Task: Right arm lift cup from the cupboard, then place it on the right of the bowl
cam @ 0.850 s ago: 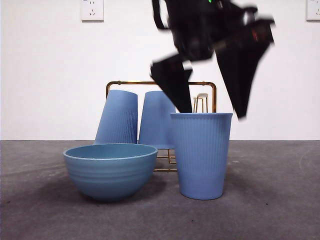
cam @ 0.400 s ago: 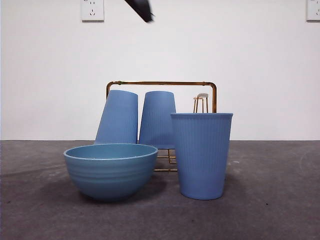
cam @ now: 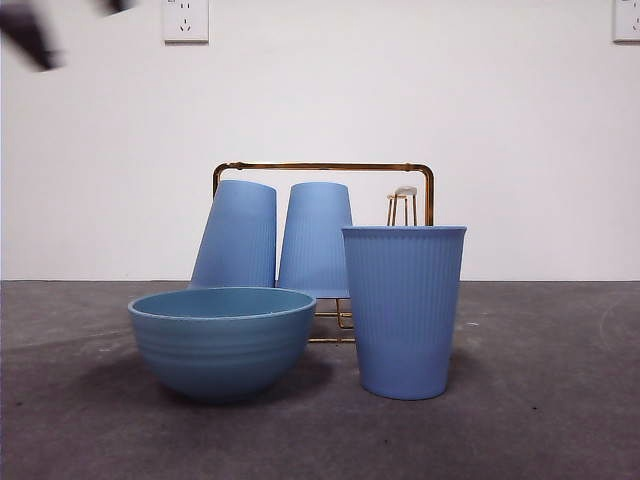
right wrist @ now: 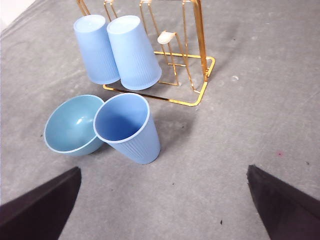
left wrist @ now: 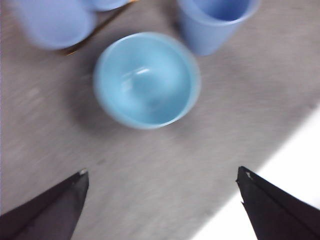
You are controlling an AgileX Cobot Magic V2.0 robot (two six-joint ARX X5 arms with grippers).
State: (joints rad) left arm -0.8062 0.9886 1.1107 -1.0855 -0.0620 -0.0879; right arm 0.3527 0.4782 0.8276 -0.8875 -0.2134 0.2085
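The blue ribbed cup (cam: 403,310) stands upright on the grey table, just right of the teal bowl (cam: 222,340) and close to it. Behind them is the gold wire cupboard rack (cam: 320,166). Two more blue cups (cam: 238,235) (cam: 315,238) hang upside down on it. In the right wrist view, the cup (right wrist: 127,127), bowl (right wrist: 70,125) and rack (right wrist: 176,101) lie well below my right gripper (right wrist: 162,169), which is open and empty. My left gripper (left wrist: 161,171) is open and empty above the bowl (left wrist: 145,80); that view is blurred.
A blurred black arm tip (cam: 30,35) shows at the top left corner of the front view. One rack peg with a white tip (cam: 403,192) carries nothing. Two wall sockets (cam: 185,18) are on the white wall. A pale strip past the table's edge (left wrist: 280,165) shows in the left wrist view.
The black arm that hung open over the upright cup one second ago has risen and swung away to the top left corner. The cup, bowl and rack have not moved.
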